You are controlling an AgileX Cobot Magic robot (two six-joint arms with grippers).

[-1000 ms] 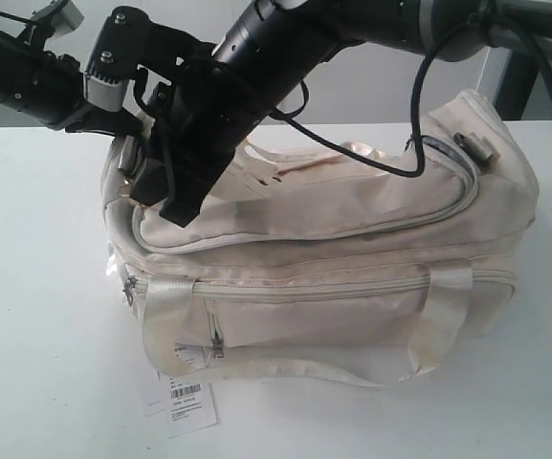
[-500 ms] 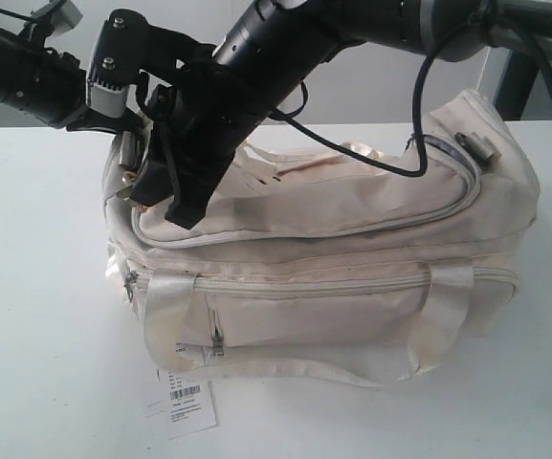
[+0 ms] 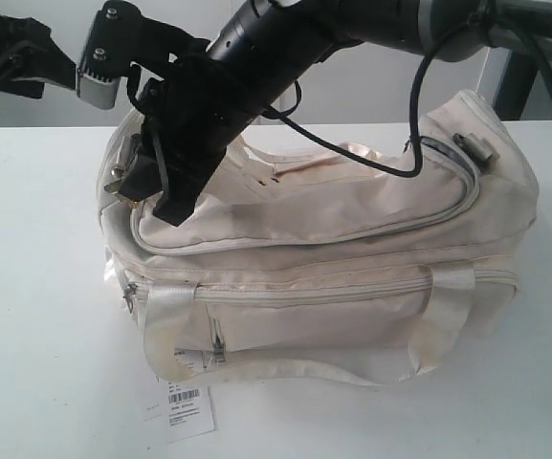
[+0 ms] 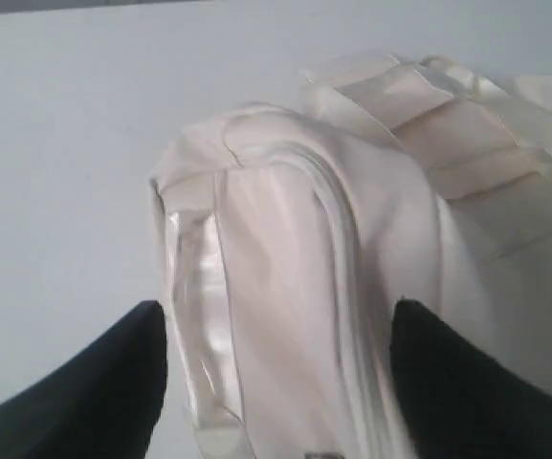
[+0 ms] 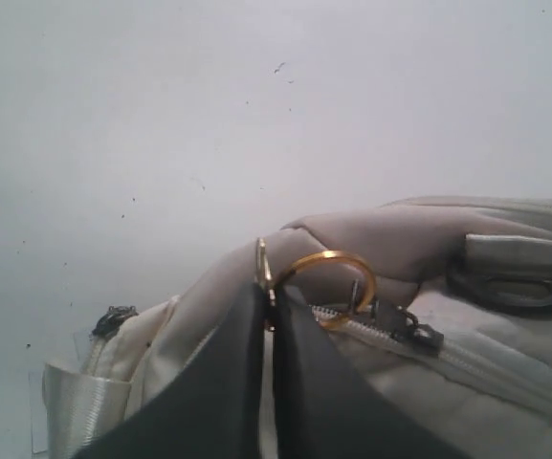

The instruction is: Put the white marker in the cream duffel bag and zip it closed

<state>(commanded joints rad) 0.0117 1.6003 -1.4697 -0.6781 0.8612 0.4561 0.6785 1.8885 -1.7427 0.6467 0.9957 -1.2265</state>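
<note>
The cream duffel bag (image 3: 352,249) lies on the white table (image 3: 36,316), and its curved top zipper (image 3: 352,225) looks closed along the length I see. My right gripper (image 3: 142,196) reaches across to the bag's left end. It is shut (image 5: 266,292) on the flat metal zipper pull that hangs with a gold ring (image 5: 328,277). My left gripper (image 4: 276,316) is open, its black fingers (image 4: 94,382) standing apart on either side of the bag's end (image 4: 285,239) without touching it. The white marker is out of view.
A white barcode tag (image 3: 187,409) lies on the table in front of the bag. The glossy front handle (image 3: 285,368) droops over the front zip pocket (image 3: 216,339). A dark frame post (image 3: 515,86) stands at the back right.
The left arm has lifted up and back to the left, away from the bag's end. The right gripper, still holding the pull, has shifted slightly left and tugged that end upward.
</note>
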